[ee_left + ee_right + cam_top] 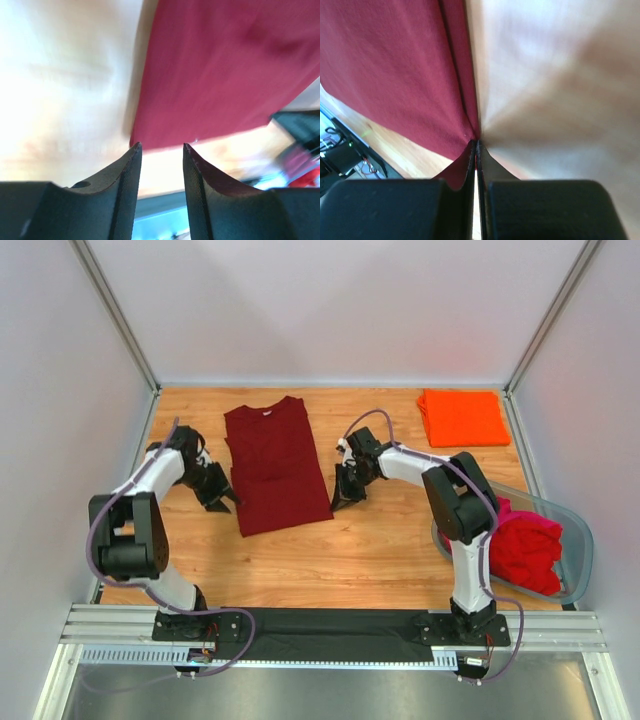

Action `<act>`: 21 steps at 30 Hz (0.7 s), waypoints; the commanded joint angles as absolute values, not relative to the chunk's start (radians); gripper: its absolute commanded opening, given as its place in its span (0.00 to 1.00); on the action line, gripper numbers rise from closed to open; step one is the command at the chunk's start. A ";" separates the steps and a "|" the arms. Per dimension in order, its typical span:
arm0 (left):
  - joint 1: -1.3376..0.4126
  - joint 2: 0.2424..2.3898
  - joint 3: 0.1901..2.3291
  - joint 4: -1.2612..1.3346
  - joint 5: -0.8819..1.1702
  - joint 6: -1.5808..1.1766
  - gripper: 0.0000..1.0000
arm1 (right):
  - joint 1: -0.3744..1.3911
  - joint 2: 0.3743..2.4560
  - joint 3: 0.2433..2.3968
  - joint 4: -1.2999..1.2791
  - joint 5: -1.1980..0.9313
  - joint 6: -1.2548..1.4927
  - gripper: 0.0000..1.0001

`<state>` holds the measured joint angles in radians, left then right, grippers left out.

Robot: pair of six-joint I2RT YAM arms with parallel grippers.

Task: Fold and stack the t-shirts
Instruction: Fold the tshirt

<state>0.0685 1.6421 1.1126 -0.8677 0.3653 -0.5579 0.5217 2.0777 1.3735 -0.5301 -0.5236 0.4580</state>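
Near one orange t-shirt [463, 417] lies one maroon t-shirt [275, 465]

The worktop [380, 540] is wood, with visible grain and a light sheen. On it, towards 12 o'clock, the maroon t-shirt [275, 465] is matt cloth; the right wrist view shows its fine knit. The orange t-shirt [462, 417] at 1 o'clock is matt cloth too. At 4 o'clock the tub [577, 550] is translucent grey plastic, smooth and slightly glossy, and it holds soft red and pink t-shirts [525, 550]. The left fingers [120, 190] look black and matt. The rail [110, 625] at 6 o'clock is bare metal.
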 commanded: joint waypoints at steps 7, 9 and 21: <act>0.032 1.441 0.795 -0.786 0.452 -0.549 0.47 | 0.618 1.777 0.976 -0.402 -0.379 0.684 0.00; 0.009 1.427 0.755 -0.763 0.494 -0.554 0.47 | 0.652 1.726 0.919 -0.388 -0.367 0.707 0.03; -0.038 1.415 0.831 -0.903 0.341 -0.638 0.46 | 0.661 1.726 1.161 -0.668 -0.279 0.545 0.32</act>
